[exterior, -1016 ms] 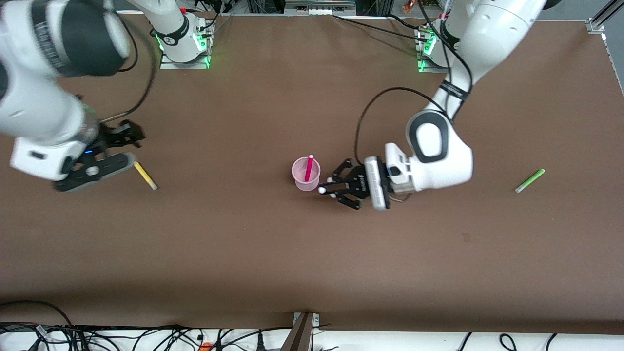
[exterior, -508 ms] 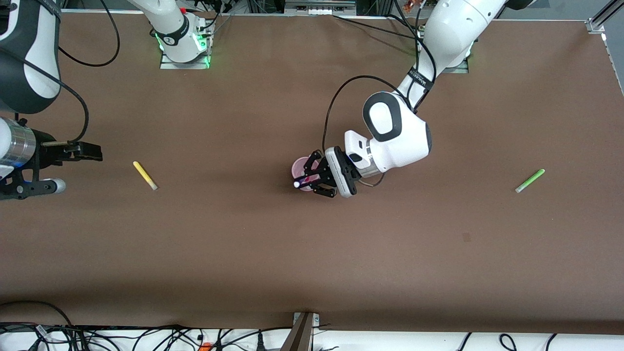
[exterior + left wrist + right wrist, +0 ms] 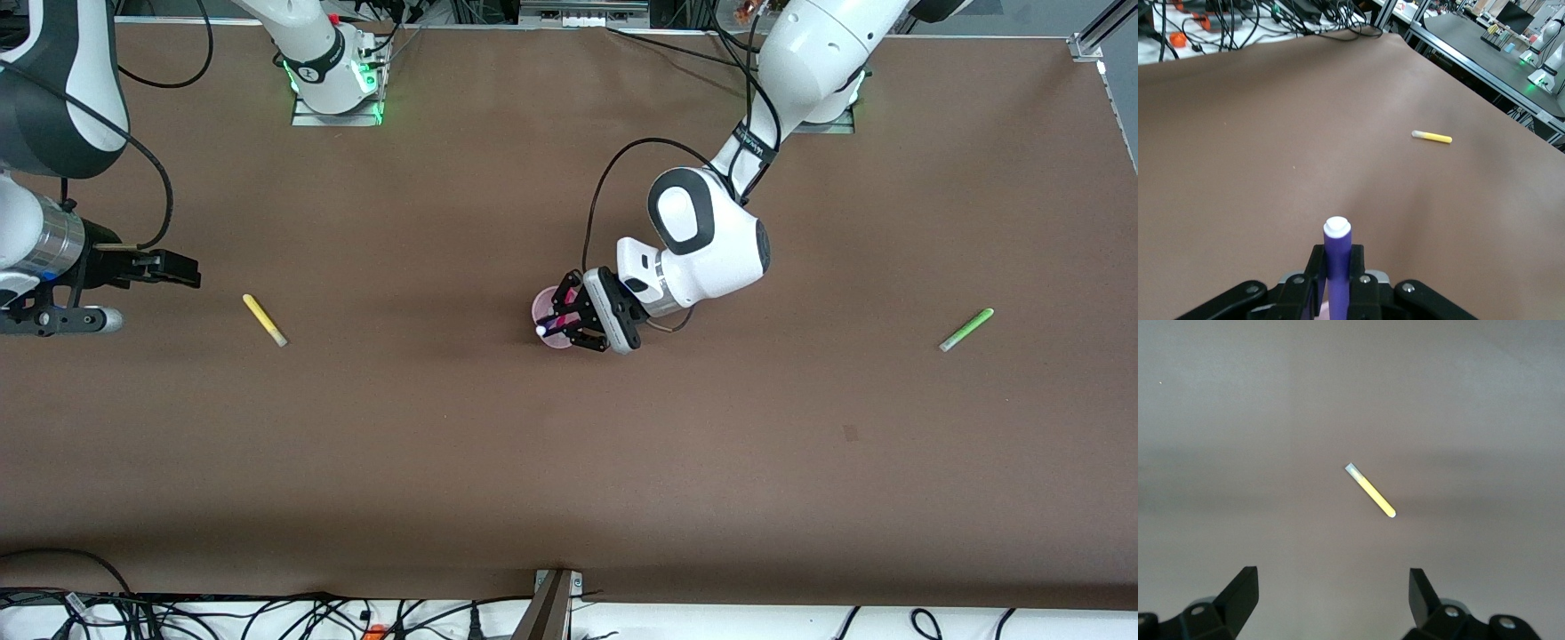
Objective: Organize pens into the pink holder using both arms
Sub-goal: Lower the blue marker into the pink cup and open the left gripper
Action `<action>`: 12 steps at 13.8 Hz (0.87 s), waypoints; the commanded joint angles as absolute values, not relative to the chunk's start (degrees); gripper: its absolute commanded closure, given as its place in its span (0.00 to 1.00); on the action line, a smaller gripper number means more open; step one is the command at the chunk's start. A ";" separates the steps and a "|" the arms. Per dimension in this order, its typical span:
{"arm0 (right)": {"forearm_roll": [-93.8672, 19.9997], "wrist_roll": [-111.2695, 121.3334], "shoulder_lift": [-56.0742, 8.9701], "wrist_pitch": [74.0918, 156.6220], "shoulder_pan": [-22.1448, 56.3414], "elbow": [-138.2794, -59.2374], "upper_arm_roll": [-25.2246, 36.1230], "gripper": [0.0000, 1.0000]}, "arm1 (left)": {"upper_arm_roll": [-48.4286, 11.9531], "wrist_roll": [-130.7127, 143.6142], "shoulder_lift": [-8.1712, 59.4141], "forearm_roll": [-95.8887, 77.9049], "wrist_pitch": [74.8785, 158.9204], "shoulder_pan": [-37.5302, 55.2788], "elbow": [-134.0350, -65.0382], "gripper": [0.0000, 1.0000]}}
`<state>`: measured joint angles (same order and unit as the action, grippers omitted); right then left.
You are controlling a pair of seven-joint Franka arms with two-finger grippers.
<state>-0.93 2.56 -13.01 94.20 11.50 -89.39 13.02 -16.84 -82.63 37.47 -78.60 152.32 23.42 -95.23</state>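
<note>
The pink holder [image 3: 539, 313] stands mid-table, partly hidden under my left gripper [image 3: 558, 322]. That gripper is shut on the dark purple pen [image 3: 544, 330], held over the holder with its white tip showing. The left wrist view shows the purple pen [image 3: 1337, 257] upright between the closed fingers [image 3: 1357, 267]. A magenta pen [image 3: 564, 314] stands in the holder, mostly hidden. The yellow pen [image 3: 265, 320] lies toward the right arm's end of the table. My right gripper [image 3: 133, 293] is open and empty, a short way from it. In the right wrist view the yellow pen [image 3: 1371, 491] lies ahead of the open right gripper [image 3: 1333, 583]. The light green pen [image 3: 966, 329] lies toward the left arm's end.
The brown table [image 3: 569, 462] is bare apart from the pens and the holder. Cables run along the table's edge nearest the front camera [image 3: 267, 613]. The arm bases [image 3: 333, 80] stand at the edge farthest from that camera.
My left gripper has carried the purple pen from beside the holder to over it. My right gripper has drawn back from the yellow pen toward its own end of the table.
</note>
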 commanded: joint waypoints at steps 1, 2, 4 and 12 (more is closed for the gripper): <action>-1.76 1.49 -11.42 95.36 11.87 -91.41 13.01 0.01 | -16.00 -83.05 36.04 -79.01 153.19 24.78 -97.21 0.21; -1.76 1.49 -11.51 95.36 11.87 -91.32 13.01 0.01 | -15.82 -83.40 35.86 -79.01 153.80 25.48 -97.12 0.00; -1.76 1.58 -11.60 95.36 11.87 -91.32 13.01 0.01 | -15.82 -83.15 34.54 -79.01 154.16 25.05 -97.29 0.00; -1.93 1.76 -11.60 95.36 11.86 -91.32 13.10 0.01 | -13.97 -77.52 30.05 -78.93 154.16 24.78 -99.68 0.00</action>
<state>-0.97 2.36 -12.94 94.47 11.57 -89.68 13.00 -14.65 -79.01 31.86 -78.60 153.92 24.36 -98.07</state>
